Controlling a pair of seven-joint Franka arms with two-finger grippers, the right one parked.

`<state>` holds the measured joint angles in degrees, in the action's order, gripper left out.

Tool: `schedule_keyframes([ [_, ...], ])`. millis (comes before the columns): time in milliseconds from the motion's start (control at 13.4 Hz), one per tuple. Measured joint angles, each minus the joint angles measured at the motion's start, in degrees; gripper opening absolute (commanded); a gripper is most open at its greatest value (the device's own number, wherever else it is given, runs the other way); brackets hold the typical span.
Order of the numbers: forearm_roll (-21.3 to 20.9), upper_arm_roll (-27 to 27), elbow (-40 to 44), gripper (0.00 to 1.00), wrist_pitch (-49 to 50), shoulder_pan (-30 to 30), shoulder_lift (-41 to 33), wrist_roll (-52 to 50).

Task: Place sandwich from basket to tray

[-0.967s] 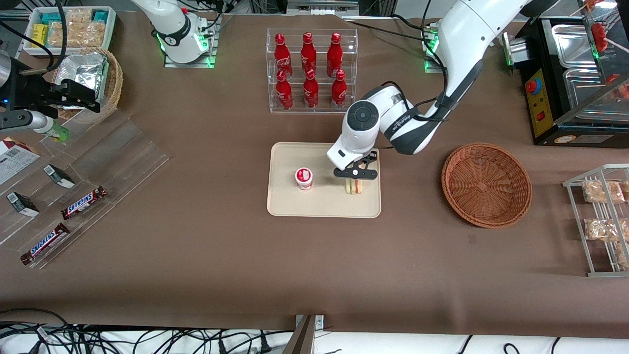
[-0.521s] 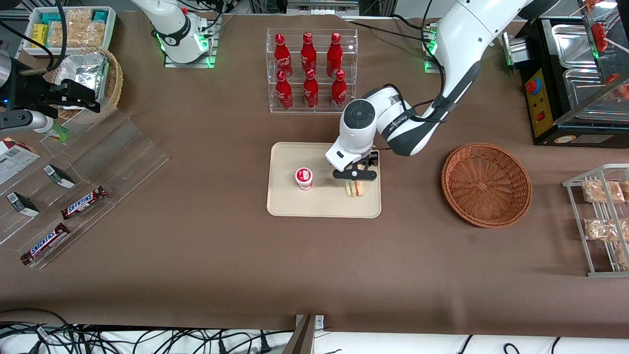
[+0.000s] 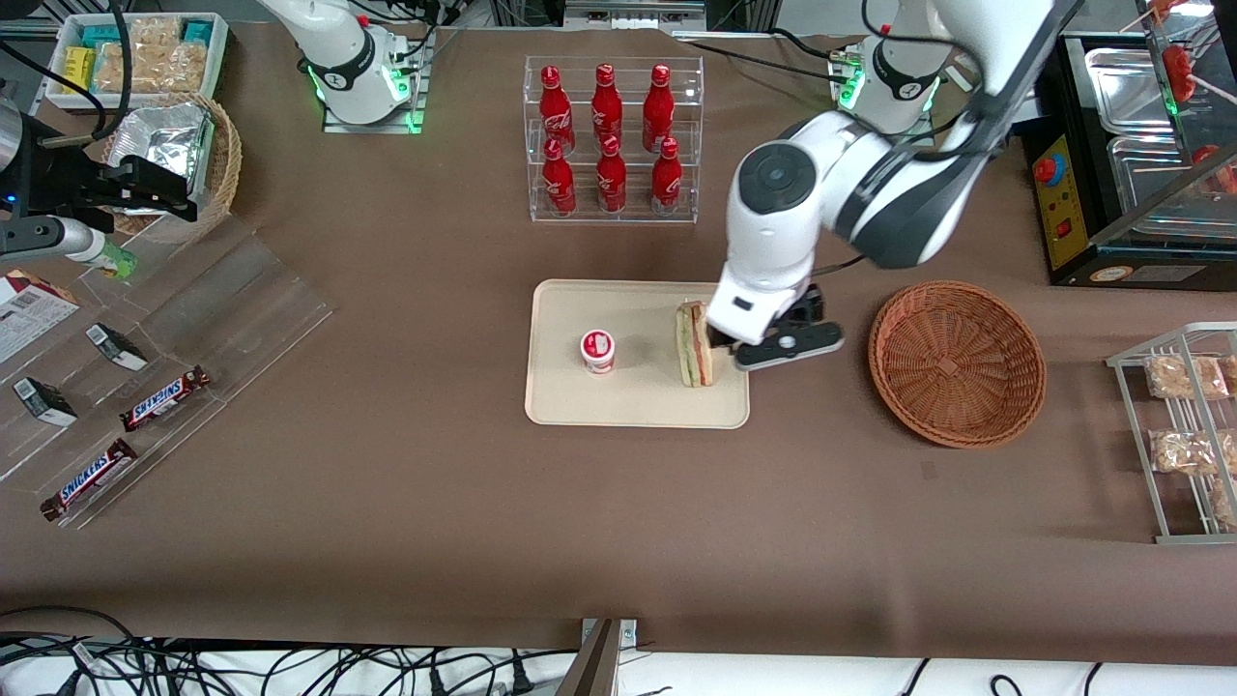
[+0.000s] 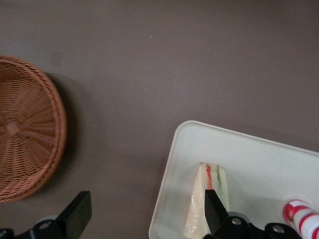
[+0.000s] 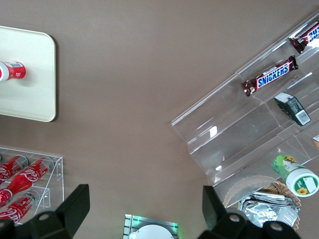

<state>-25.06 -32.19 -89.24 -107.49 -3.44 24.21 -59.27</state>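
Observation:
The sandwich [image 3: 694, 345] stands on edge on the cream tray [image 3: 580, 396], near the tray's rim that faces the reddish-brown wicker basket [image 3: 957, 362]. The basket holds nothing. My gripper [image 3: 776, 346] hangs open above that tray rim, between sandwich and basket, with nothing between its fingers. In the left wrist view the gripper [image 4: 145, 206] spreads wide over brown table and tray [image 4: 259, 164] edge. One finger crosses in front of the sandwich [image 4: 198, 201], whose red and green layers show. The basket [image 4: 25, 134] lies off to one side.
A small red-and-white cup [image 3: 598, 350] stands on the tray beside the sandwich. A clear rack of red bottles [image 3: 611, 140] is farther from the camera than the tray. A wire rack of snack packs [image 3: 1184, 425] and a black machine [image 3: 1111, 164] sit toward the working arm's end.
The gripper has let go of the sandwich, risen and swung toward the basket. The sandwich stays standing on the tray, now fully visible.

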Motion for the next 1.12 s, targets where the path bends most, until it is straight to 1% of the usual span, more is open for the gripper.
schedule_keyframes([
  [149, 2.9, 0.0, 2.6, 1.00, 3.6, 2.7, -2.9, 0.0],
  [298, 6.0, 0.0, 3.3, 1.00, 5.5, 5.3, -5.3, 0.2],
  [446, 7.9, 0.0, 3.4, 1.00, 7.2, 7.3, -7.2, 1.6],
  [595, 10.5, 0.0, 3.4, 1.00, 8.7, 9.7, -8.7, 6.1],
  [744, 13.3, 0.8, 3.4, 1.00, 10.8, 12.9, -10.3, 14.3],
  [893, 16.4, 5.0, 3.4, 1.00, 12.5, 13.6, -12.1, 21.7],
  [1116, 22.5, 13.7, 3.4, 1.00, 15.4, 13.5, -15.3, 36.2],
])
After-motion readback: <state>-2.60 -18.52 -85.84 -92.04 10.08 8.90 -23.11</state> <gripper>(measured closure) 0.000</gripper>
